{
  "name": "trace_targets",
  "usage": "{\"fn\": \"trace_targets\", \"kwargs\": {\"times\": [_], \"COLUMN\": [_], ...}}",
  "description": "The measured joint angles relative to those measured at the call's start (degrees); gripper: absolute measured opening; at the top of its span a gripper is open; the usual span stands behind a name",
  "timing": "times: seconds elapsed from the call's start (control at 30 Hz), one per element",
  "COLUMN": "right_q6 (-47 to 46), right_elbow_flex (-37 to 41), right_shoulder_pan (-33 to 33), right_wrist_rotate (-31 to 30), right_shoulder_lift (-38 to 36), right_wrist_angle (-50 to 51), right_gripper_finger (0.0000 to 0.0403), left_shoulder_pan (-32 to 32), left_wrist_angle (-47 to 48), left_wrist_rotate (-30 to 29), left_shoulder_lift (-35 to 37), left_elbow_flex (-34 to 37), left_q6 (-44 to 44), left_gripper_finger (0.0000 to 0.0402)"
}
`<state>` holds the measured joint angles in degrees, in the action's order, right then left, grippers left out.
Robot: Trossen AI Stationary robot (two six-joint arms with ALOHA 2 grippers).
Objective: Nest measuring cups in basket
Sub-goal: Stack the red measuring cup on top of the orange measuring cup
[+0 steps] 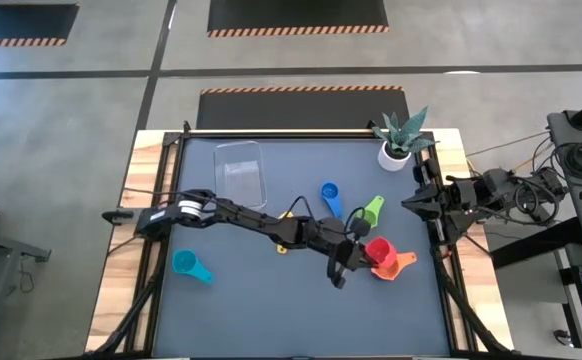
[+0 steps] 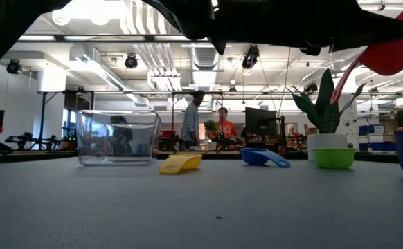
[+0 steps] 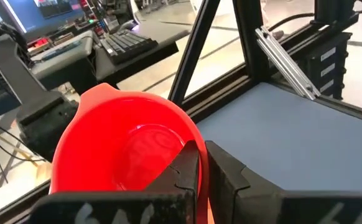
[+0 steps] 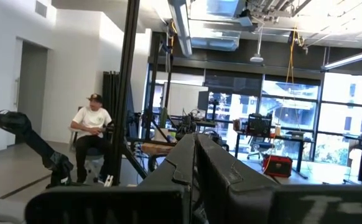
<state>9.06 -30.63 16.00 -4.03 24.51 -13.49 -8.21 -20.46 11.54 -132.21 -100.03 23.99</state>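
The left gripper (image 1: 356,252) is reached far across the dark mat, toward the right half of the table, and its fingers (image 3: 190,168) are pinched on the rim of the red measuring cup (image 3: 122,146), which is held lifted — in the low view the red cup (image 2: 395,52) is seen above the table surface. The orange measuring cup (image 1: 393,266) sits in a dark blue cup just below it. The blue measuring cup (image 1: 330,196) and the green measuring cup (image 1: 372,211) are placed near each other further back, and the yellow measuring cup (image 2: 180,163) is seen lying in front of the basket in the low view. The teal measuring cup (image 1: 189,265) rests well apart, near the front left. The clear basket (image 1: 240,171) stands at the back left of the mat and nothing is seen inside it. The right gripper (image 1: 418,203) is kept at the right edge, near the white plant pot (image 1: 395,155) — its fingers (image 4: 187,158) are pressed together.
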Motion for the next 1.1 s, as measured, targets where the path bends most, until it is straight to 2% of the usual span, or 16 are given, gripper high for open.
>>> {"fn": "trace_targets", "kwargs": {"times": [0.2, 0.43, 0.63, 1.1], "right_q6": [-0.02, -0.48, -0.5, -0.74], "right_elbow_flex": [0.0, 0.02, 0.04, 0.04], "right_shoulder_pan": [0.01, 0.0, 0.01, 0.01], "right_wrist_rotate": [0.0, 0.0, 0.0, 0.0], "right_shoulder_lift": [-0.04, -0.07, -0.04, -0.04], "right_wrist_angle": [0.17, 2.18, 2.92, 3.14], "right_gripper_finger": [0.0009, 0.0009, 0.0009, 0.0009], "left_shoulder_pan": [-0.08, -0.26, -0.22, -0.22], "left_wrist_angle": [-5.22, 7.2, 18.0, 20.82], "left_wrist_rotate": [2.38, 2.7, 2.64, 2.55], "left_shoulder_lift": [-5.02, -8.7, -10.1, -11.82], "left_elbow_flex": [-3.23, -12.25, -16.87, -20.33], "left_q6": [-2.94, -2.05, -1.58, -1.44], "left_gripper_finger": [0.0, 0.0, 0.0, 0.0038]}}
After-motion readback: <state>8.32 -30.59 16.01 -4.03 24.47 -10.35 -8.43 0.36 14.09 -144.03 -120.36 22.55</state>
